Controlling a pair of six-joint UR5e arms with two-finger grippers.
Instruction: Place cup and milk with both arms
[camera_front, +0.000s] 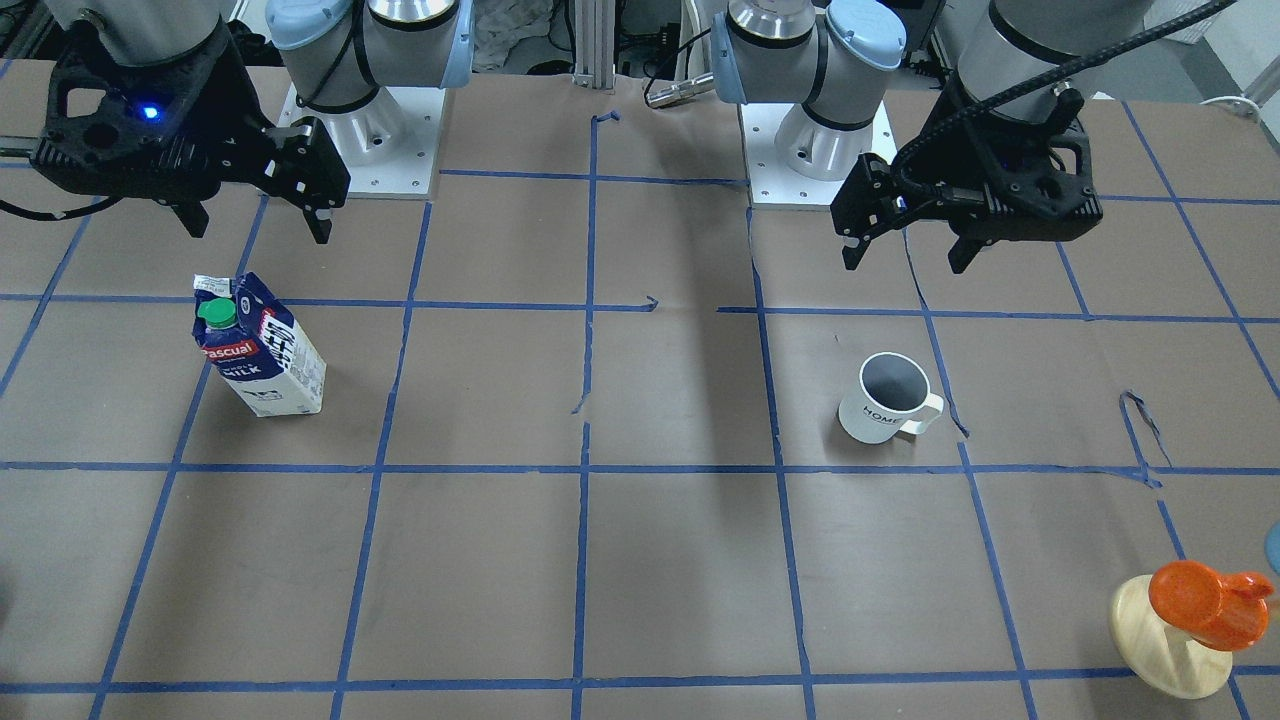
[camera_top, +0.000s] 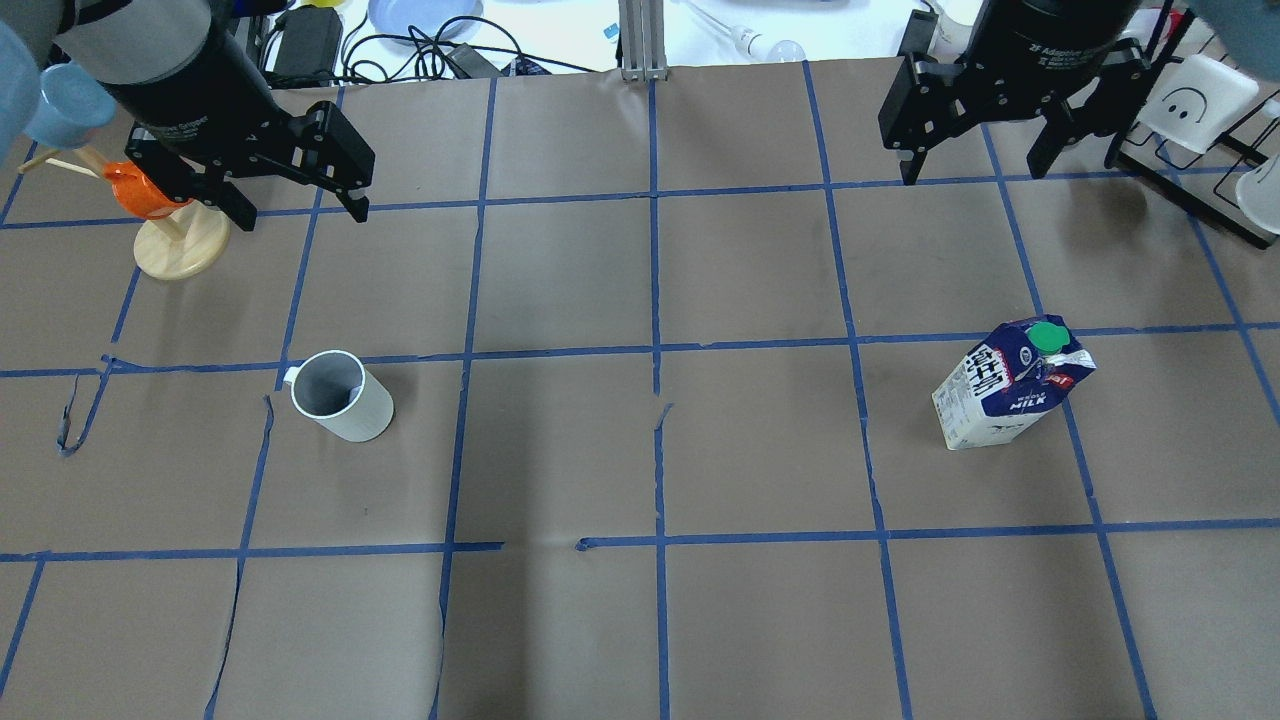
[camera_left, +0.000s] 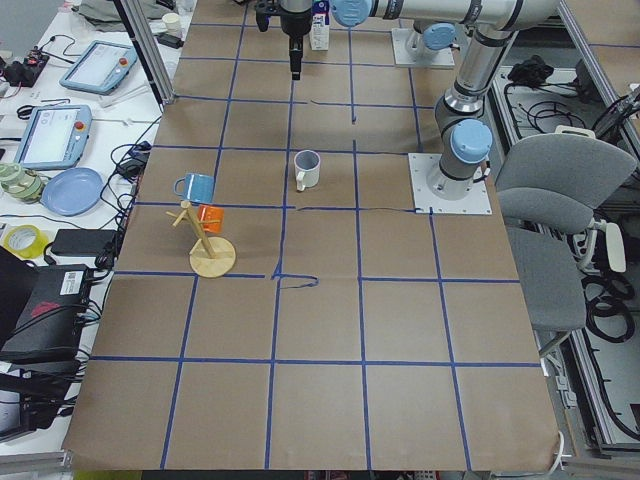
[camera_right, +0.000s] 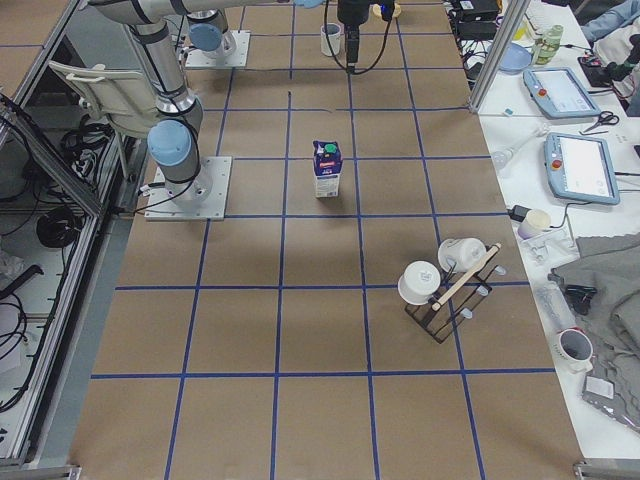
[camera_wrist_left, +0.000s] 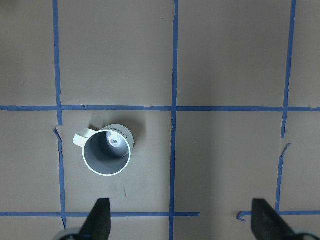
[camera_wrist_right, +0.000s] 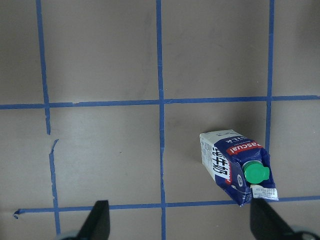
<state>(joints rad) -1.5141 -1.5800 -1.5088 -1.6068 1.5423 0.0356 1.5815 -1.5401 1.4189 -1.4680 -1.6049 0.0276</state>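
The white cup (camera_front: 888, 398) with a dark grey inside stands upright on the brown paper; it also shows in the overhead view (camera_top: 340, 395) and the left wrist view (camera_wrist_left: 107, 152). My left gripper (camera_front: 905, 262) (camera_top: 302, 212) hangs open and empty above the table, apart from the cup; in its wrist view (camera_wrist_left: 180, 220) the cup lies ahead and to the left. The blue and white milk carton (camera_front: 258, 347) (camera_top: 1010, 395) (camera_wrist_right: 235, 162) stands upright with its green cap on top. My right gripper (camera_front: 260, 230) (camera_top: 972, 172) (camera_wrist_right: 179, 220) is open and empty, high above the table, apart from the milk.
A wooden stand with an orange cup (camera_front: 1200, 600) (camera_top: 140, 190) and a blue cup stands near my left gripper. A black rack with white mugs (camera_top: 1200, 100) stands near my right gripper. Blue tape lines grid the paper. The arm bases (camera_front: 815, 150) sit at the robot's edge.
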